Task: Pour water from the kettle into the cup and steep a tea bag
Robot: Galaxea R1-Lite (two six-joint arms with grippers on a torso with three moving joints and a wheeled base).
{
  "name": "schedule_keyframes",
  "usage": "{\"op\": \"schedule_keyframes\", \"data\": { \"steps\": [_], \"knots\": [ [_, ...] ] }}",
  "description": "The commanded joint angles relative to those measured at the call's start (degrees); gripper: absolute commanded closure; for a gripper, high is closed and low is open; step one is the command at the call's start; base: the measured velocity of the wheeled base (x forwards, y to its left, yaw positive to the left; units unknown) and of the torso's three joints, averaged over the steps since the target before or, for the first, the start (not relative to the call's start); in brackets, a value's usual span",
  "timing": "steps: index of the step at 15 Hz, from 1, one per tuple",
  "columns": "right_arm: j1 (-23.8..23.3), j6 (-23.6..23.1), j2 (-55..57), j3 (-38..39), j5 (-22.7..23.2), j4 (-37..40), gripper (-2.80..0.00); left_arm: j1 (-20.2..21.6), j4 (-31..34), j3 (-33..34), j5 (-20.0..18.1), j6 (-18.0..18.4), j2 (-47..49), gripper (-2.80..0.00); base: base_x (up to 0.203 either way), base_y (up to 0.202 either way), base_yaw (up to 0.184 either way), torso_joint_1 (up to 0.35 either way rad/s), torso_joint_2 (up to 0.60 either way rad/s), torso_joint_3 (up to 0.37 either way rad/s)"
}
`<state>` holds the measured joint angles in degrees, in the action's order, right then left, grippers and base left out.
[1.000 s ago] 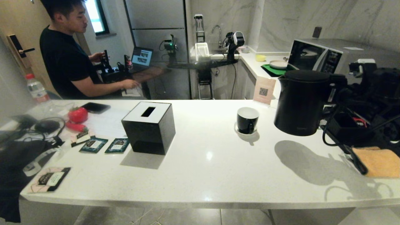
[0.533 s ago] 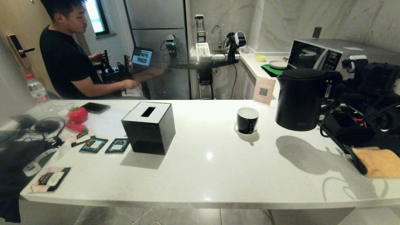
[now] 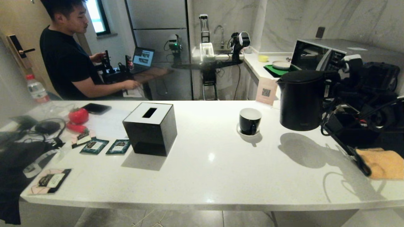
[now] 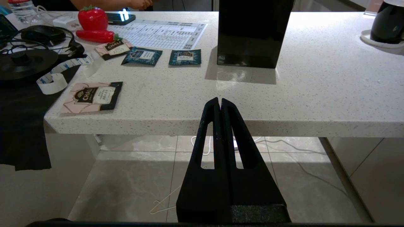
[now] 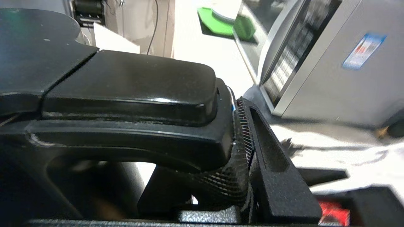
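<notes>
Kettle lifted beside the cup.
Head view: right gripper (image 3: 331,90) holds the kettle (image 3: 301,99) by its handle, clear of the bench (image 3: 202,170), right of the cup (image 3: 250,120). Left wrist view: left gripper (image 4: 220,102), jaws closed and empty, above the bench's front edge. Right wrist view: jaws clamp the handle.

Matte black robot arms, plastic claws.
Left claw (image 4: 220,104): two tapered black fingers with slotted cut-outs. Right claw (image 5: 243,132): ribbed grid pads, hollowed finger, looping black cables behind, white housing above.
</notes>
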<state>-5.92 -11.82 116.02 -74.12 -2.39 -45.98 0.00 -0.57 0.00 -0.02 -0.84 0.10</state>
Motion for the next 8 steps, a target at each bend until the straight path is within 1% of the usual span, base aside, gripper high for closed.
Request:
{"op": "schedule_keyframes", "data": {
  "steps": [1,8],
  "knots": [
    [0.3,-2.2,1.3,-1.6,0.3,-0.3,0.00,0.0,0.0,0.0,0.0,0.0,0.0,0.00,0.000,0.000,0.000,0.000,0.00,0.000],
    [2.3,-8.2,2.0,-3.0,0.4,0.6,0.00,0.0,0.0,0.0,0.0,0.0,0.0,0.00,0.000,0.000,0.000,0.000,0.00,0.000]
  ]
}}
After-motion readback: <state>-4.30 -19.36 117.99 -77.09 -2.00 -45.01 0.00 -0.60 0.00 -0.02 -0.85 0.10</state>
